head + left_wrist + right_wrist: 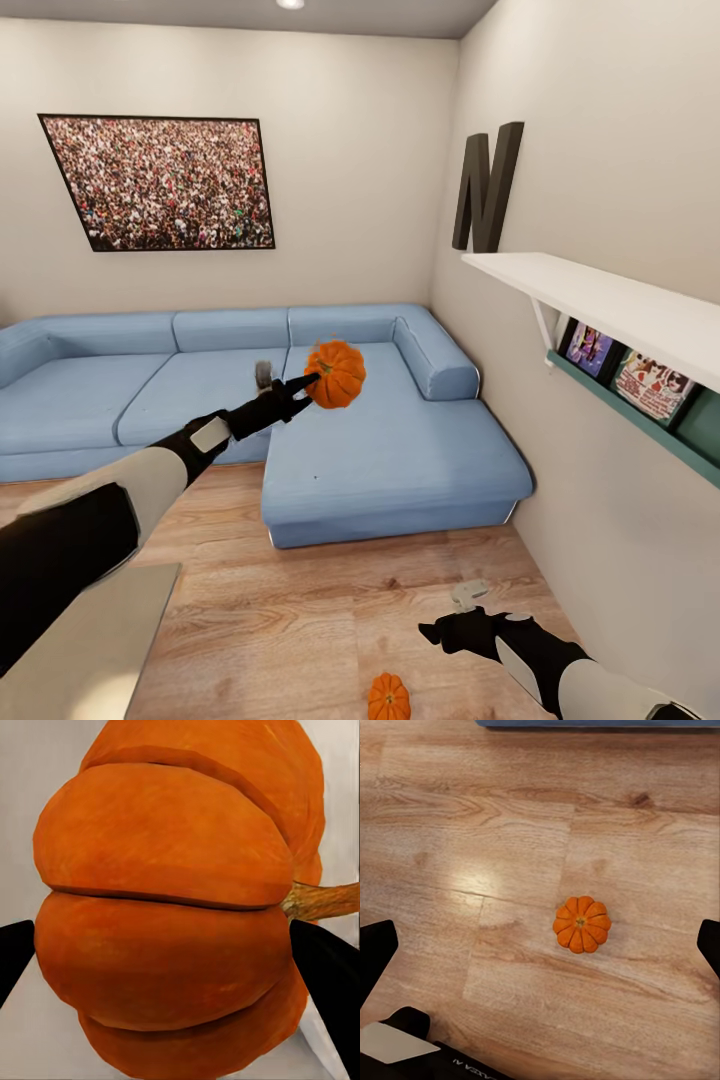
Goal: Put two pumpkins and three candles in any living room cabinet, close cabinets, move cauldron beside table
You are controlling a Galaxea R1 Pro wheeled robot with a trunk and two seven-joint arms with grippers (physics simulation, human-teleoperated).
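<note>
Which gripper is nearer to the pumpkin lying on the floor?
Right. The right gripper hovers just above the floor pumpkin; the left gripper is raised, holding another pumpkin.

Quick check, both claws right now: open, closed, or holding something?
Left claw: closed on a pumpkin, held up in the air.
Right claw: open, empty, above the second pumpkin on the floor.

The left end effector (305, 383) reached out over the blue sofa (390, 440) and gripped a pumpkin (337, 373) in mid-air. A grey part of the gripper showed just behind that arm. A second pumpkin (388, 697) lay on the wood floor (300, 600) near the right end effector (440, 632), which hung low above the boards, apart from it. A white shelf (600, 300) ran along the right wall.
</note>
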